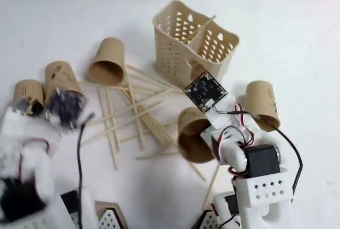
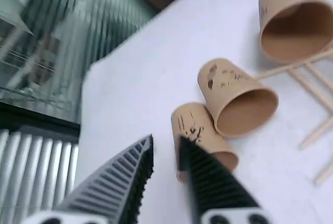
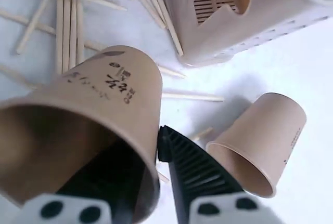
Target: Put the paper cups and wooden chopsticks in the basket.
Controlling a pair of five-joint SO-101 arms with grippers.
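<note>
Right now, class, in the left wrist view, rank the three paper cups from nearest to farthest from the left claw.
1. Marked cup, on its side just past the tips of the left claw.
2. Middle cup, on its side, next beyond it.
3. Far cup, past both, farthest off.

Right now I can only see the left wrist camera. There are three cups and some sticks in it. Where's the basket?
Observer: The basket stands upright beyond the chopsticks, farther from the arms.
Operator: What's the other arm up to?
Observer: The right pincer is shut on a cup, with one finger inside it and one outside.
Operator: Are there more cups I can't see?
Observer: Yes, a fifth cup lies on its side next to the basket, near the right arm.
</note>
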